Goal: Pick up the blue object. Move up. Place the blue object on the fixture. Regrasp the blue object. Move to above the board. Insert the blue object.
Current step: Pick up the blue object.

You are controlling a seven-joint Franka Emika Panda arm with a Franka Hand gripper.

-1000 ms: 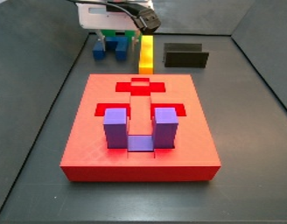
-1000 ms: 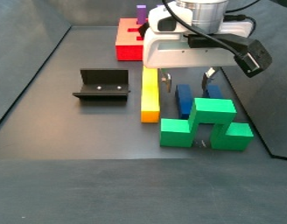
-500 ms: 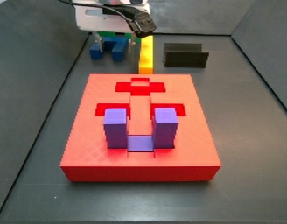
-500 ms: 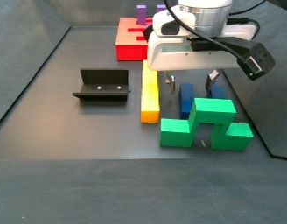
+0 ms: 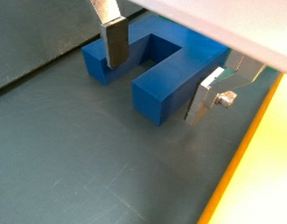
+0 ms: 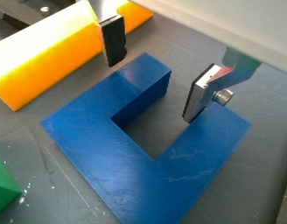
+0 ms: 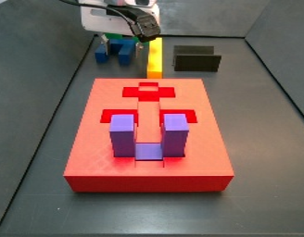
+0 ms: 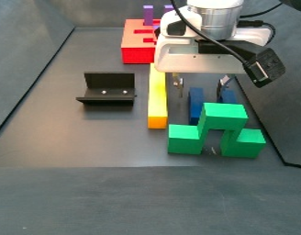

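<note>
I am on the pick-up: my gripper hangs low over the blue object, which lies flat on the dark floor just beside the long yellow bar, with the green blocks close on its other side. My fingers stand wide apart, one pad outside one prong and the other in the slot, so a single prong sits between them; nothing is gripped yet.

In a side view the blue object sits at about 11 o'clock from the board, and the fixture at about 1 o'clock, well apart from it.

To do this well, I judge I should drop straight down until the pads cover the prong's side faces, keep the outer finger clear of the yellow bar, and close squarely on the flat sides so the block does not twist. A grip near the prong's middle should lift it level.
</note>
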